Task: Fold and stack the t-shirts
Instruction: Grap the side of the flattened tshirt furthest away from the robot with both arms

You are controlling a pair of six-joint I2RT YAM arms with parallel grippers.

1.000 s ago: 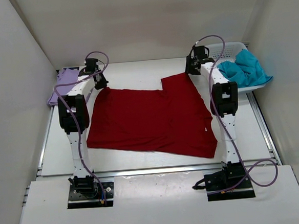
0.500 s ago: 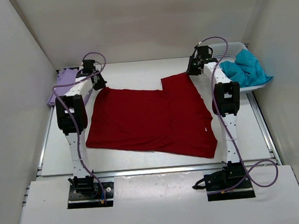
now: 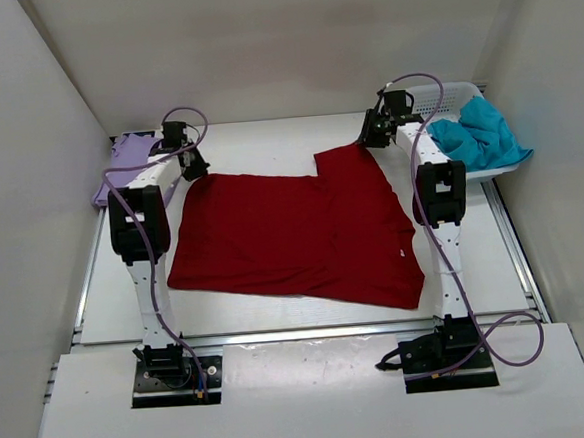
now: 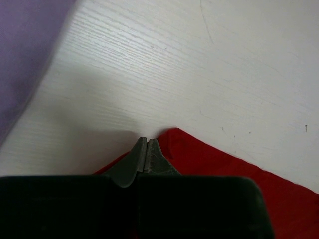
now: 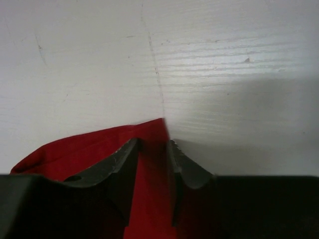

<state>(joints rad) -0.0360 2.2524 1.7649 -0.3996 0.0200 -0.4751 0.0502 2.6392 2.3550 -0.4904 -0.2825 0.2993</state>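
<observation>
- Red t-shirt lies spread flat across the middle of the tabletop.
- My left tool is at the red t-shirt's far-left corner, jaws pressed together. I can't tell if cloth is caught between them.
- My right tool is at the red t-shirt's far-right corner, jaws apart, red cloth lying between them.
- Lavender t-shirt sits just past the red t-shirt's far-left corner.
- Teal t-shirt is heaped in the white basket, off the red t-shirt's far-right corner.
</observation>
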